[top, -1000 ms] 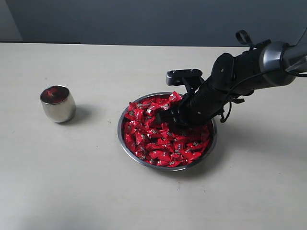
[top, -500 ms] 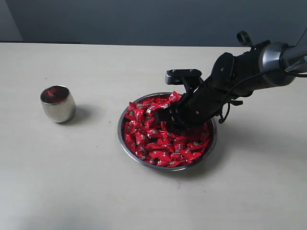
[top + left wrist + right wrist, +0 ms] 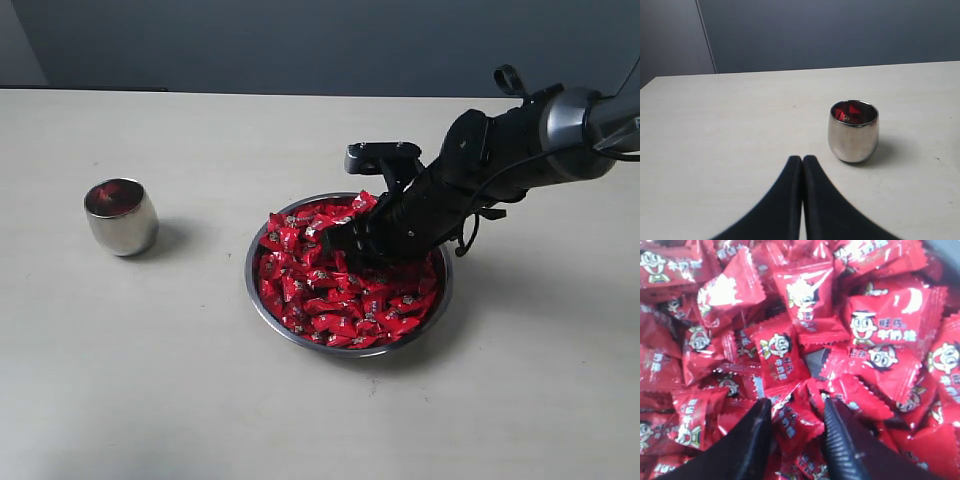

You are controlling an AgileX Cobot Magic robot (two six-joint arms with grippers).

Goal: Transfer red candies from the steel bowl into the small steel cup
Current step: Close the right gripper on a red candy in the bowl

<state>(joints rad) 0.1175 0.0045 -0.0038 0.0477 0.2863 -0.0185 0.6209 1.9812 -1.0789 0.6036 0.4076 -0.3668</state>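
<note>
The steel bowl [image 3: 252,296] sits mid-table, heaped with red candies [image 3: 330,300]. My right gripper [image 3: 337,240] reaches down into the pile from the right. In the right wrist view its two fingers [image 3: 796,402] stand a candy's width apart, still open around one red candy [image 3: 792,422], with more candies packed all round. The small steel cup [image 3: 121,216] stands upright at the left, far from the bowl, with red showing inside it [image 3: 853,132]. My left gripper [image 3: 802,158] is shut and empty, well above the table some way short of the cup.
The right arm [image 3: 520,145] stretches over the bowl's far right rim. A dark wall [image 3: 320,45] runs along the table's back edge. Bare tabletop [image 3: 200,330] lies between the cup and the bowl.
The right gripper and its wrist have barely moved in the candy pile. The bowl, the cup and the left gripper have not moved.
</note>
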